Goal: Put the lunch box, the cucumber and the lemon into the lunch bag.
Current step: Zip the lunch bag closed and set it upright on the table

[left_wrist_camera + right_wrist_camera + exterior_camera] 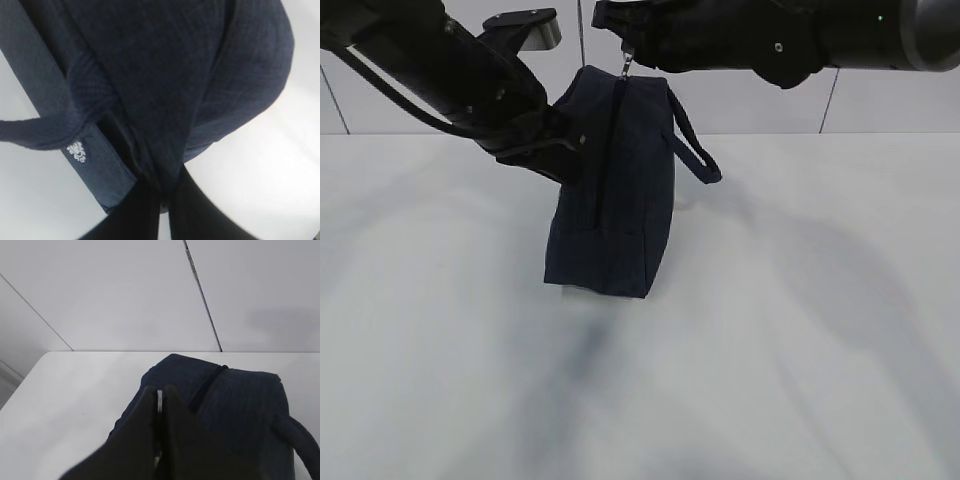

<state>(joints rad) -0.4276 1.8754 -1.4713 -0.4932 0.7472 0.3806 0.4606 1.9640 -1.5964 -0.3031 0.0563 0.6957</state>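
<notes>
In the exterior view, the lunch bag (610, 190) is standing on its end on the white table (800, 350), with its black zipper (607, 160) running from top to bottom down the side facing us. The left gripper (555, 150) is pressing in from the left and pinching the bag's fabric just in front of its fingertips. The right gripper (628, 55) is reaching in from the right, right above the bag, and it is closed on the silver ring pull (627, 68) that is hanging just under its tips. One loop handle (695, 150) is sticking out below and to the right of that gripper. In the left wrist view, the left gripper (162, 200) is squeezed nearly tight on a fold of the bag's (165, 75) dark blue cloth, which is filling most of the picture in front of the fingers. A handle strap (35, 132) just above a small white logo (76, 151) on the cloth is lying just to the left of the tips. In the right wrist view, the right gripper (159, 407) is closed tight on the silver ring pull (159, 401) (only a thin bright edge of it is showing between the fingers). The bag (235, 400) is sitting right under and past the tips, with the white table (70, 390) spreading out beyond it. The lunch box, the cucumber and the lemon are not showing in any view.
</notes>
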